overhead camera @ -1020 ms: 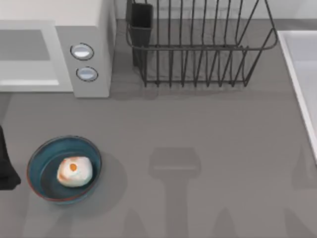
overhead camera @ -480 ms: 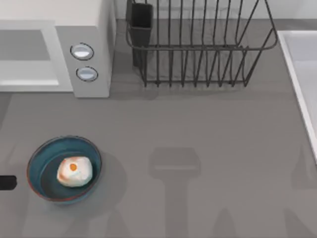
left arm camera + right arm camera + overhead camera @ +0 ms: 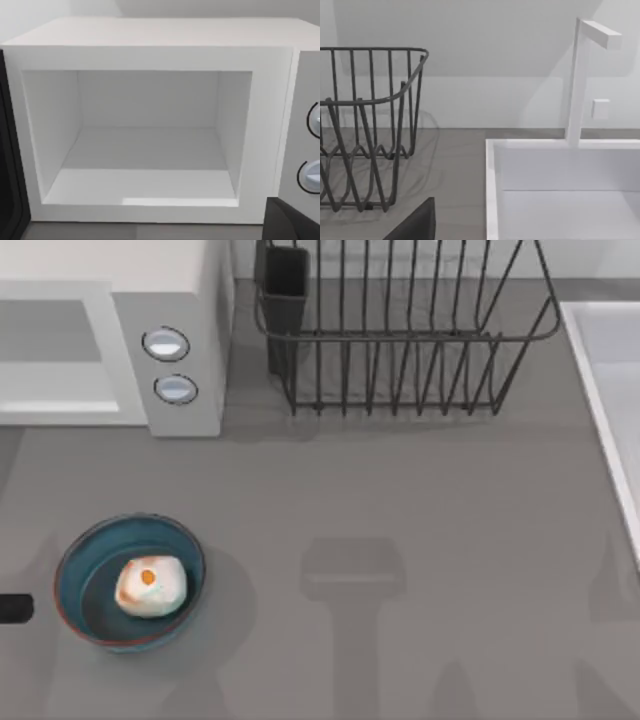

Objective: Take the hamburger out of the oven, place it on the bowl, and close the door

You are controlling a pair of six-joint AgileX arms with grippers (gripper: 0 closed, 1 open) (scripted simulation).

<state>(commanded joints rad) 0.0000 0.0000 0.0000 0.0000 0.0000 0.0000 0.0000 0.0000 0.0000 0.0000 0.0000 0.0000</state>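
Cream-white hamburger [image 3: 150, 586]: sits inside the bowl, a little toward its near side; orange spot facing up; nothing grips it
Bowl [image 3: 76, 560]: blue glaze, reddish-brown rim; stands on the grey table [image 3: 400, 500] near the left edge, in front of the oven and apart from it; holds the hamburger alone
Left gripper [image 3: 14, 609]: a black tip at the top view's left edge, just beside the bowl's rim and not touching it; whether its fingers are spread or pressed together I cannot tell; it holds nothing that can be seen; the hamburger lies to its right, inside the bowl
Oven [image 3: 150, 55]: white box at the table's far left; the left wrist view looks straight into its cavity, bare white walls and floor; two silvery knobs [image 3: 166, 343] on the front panel
Door: a dark edge [image 3: 10, 165] stands beside the cavity opening in the left wrist view; the opening is uncovered
Dish rack [image 3: 400, 340]: black wire, just right of the oven
Sink [image 3: 560, 190]: white basin with a white tap [image 3: 580, 75], at the table's right edge
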